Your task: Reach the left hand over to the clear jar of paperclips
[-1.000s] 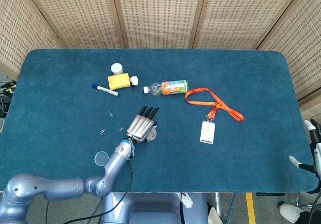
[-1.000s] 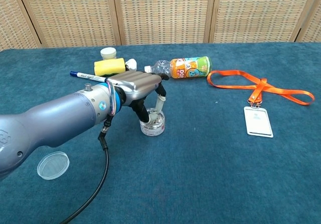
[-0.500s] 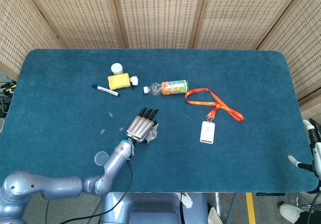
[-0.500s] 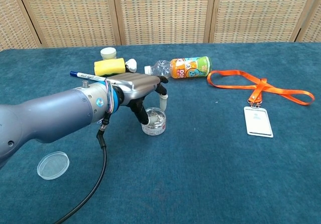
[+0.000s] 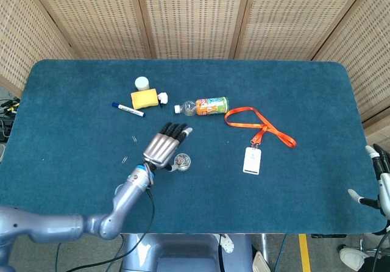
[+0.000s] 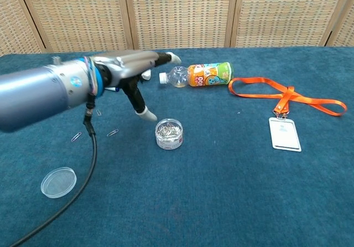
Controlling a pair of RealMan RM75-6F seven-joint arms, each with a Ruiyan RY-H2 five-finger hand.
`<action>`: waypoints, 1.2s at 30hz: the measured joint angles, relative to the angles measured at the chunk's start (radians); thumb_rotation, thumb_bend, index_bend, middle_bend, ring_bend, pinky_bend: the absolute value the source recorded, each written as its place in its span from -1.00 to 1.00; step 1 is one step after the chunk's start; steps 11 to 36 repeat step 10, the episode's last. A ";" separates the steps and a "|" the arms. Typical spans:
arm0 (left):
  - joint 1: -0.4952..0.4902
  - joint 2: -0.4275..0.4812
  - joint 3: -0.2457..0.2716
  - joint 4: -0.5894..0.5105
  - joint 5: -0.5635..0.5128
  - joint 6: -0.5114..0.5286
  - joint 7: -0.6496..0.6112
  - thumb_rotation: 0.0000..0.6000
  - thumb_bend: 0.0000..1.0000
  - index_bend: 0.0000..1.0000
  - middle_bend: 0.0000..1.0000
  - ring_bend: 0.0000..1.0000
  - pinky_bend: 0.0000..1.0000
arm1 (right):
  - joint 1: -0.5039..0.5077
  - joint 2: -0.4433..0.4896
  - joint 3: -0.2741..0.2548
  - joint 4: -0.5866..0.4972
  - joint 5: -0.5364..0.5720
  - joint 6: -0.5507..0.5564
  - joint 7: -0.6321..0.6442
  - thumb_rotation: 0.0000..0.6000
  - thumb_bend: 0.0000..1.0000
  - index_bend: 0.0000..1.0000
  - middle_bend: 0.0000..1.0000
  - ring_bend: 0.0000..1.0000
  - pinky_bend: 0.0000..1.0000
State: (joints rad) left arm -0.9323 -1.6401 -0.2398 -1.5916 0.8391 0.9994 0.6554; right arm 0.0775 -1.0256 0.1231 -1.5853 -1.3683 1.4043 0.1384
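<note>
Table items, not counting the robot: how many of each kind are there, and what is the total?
Jar of paperclips: 1
Clear lid: 1
Loose paperclips: 3
Juice bottle: 1
Orange lanyard with badge: 1
Marker: 1
Yellow sponge: 1
Small white containers: 2
Total: 11

Setting: indoor test or lab space, staged tabletop | Evidence: table (image 5: 304, 193) covered in blue felt-like cloth; woven cane screen panels (image 5: 195, 16) closing it off at 12 o'clock | Floor at 5 o'clock: yellow marking line (image 5: 303, 254); cables at 9 o'clock
</note>
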 measured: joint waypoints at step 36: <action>0.242 0.342 0.088 -0.177 0.117 0.228 -0.106 1.00 -0.97 -1.00 -1.00 -1.00 -1.00 | -0.005 0.000 -0.005 -0.016 -0.010 0.017 -0.030 1.00 -1.00 -1.00 -1.00 -1.00 -1.00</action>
